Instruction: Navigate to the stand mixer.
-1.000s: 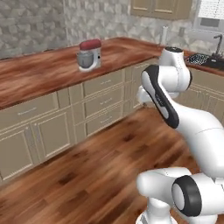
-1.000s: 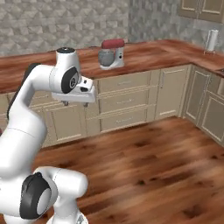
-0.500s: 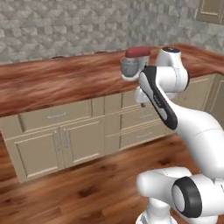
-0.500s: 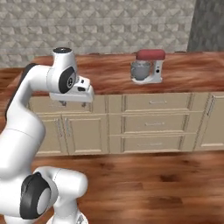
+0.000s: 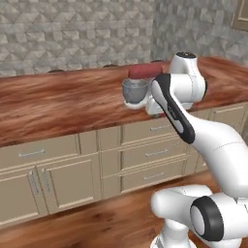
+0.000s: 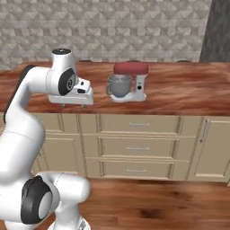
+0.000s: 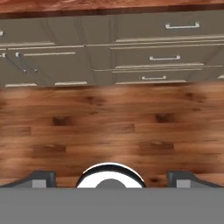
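Mixer now fills more of both base views and sits nearer their middle than half a second ago; the base has closed in. It stands mid-counter, nearer the front edge. Hand hangs over the floor before the drawers, fingers spread, grasping nothing. Open floor lies ahead.

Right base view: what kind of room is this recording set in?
A simulated kitchen, by the look of it. A stand mixer sits on a long wooden countertop, beige drawers and cabinet doors run beneath it, and a grey tiled backsplash lines the wall behind.
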